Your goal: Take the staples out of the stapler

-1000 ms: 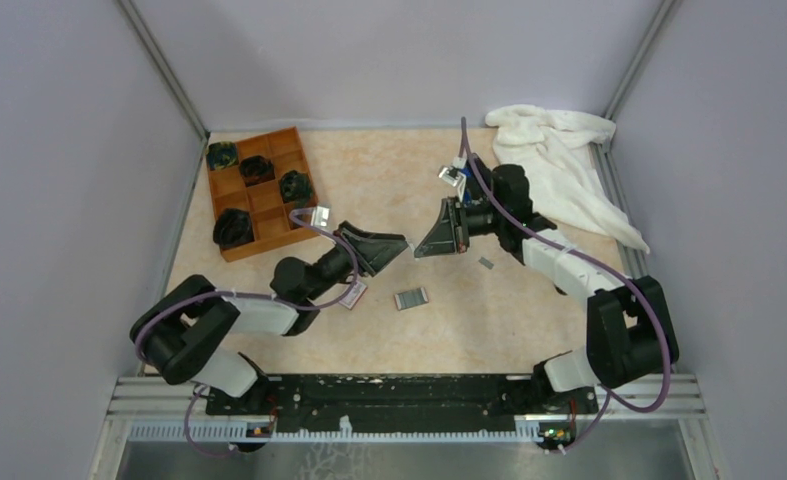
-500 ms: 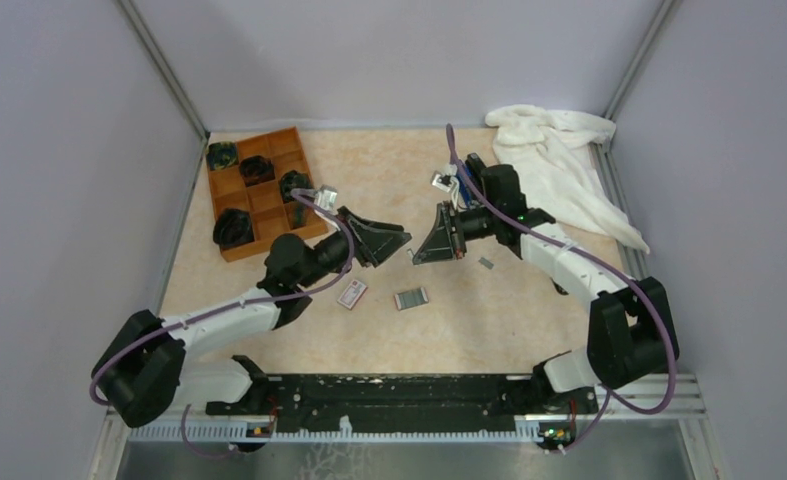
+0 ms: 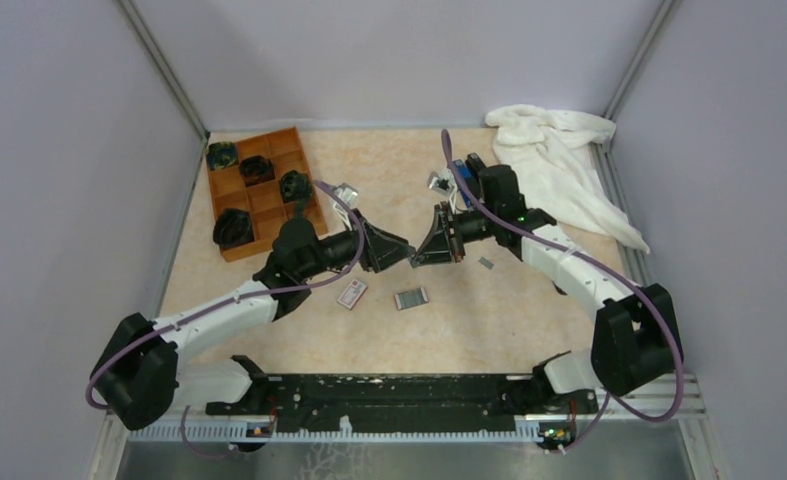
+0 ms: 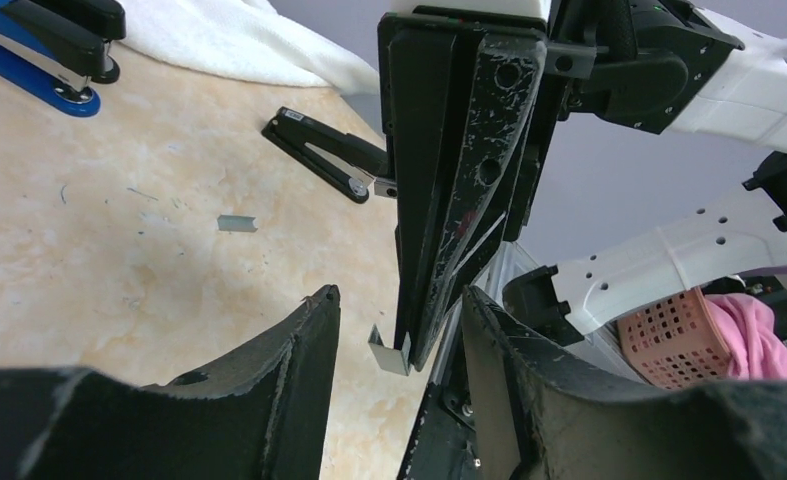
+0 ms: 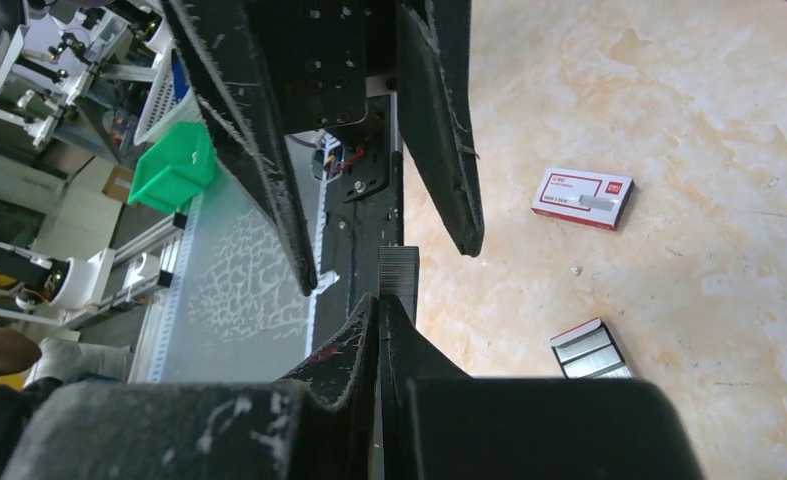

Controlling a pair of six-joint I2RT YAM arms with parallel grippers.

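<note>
Tray [image 3: 265, 245] compartments hold four black lumps; open box [image 3: 411, 298] holds staple strips. Right claw [image 5: 379, 305] clamps the staples [image 5: 399, 272], which point outward between the parted fingers of the left claw [image 4: 399, 300], above the tabletop [image 3: 489, 320].

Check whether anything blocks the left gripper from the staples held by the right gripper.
Nothing visible does. The staples stick out from the tips of the shut right gripper, in the gap between the fingers of the open left gripper, with only air on either side.
</note>
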